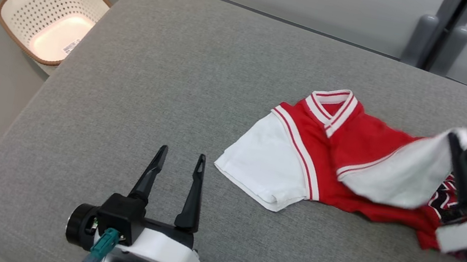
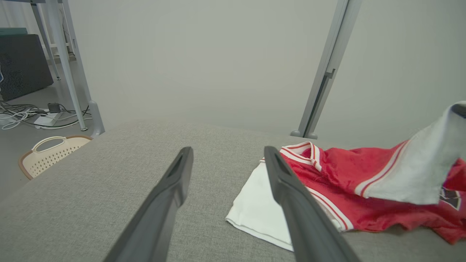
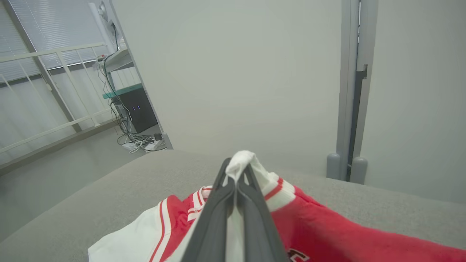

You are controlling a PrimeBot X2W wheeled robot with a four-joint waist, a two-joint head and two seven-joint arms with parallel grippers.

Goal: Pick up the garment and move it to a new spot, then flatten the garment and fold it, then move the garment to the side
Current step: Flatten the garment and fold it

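Soft red jersey (image 1: 354,146) with white sleeves, rumpled at frame right on the grey woven pad (image 1: 167,72); right gripper (image 1: 454,137) pinches one raised sleeve; left gripper (image 1: 181,156) spread wide, empty.

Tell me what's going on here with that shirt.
The right gripper is shut on one white sleeve of the red-and-white garment, holding it lifted above the shirt's body. The rest of the garment lies rumpled on the grey cushion. The left gripper is open and empty, just left of it. A perforated basket sits on the floor nearby.
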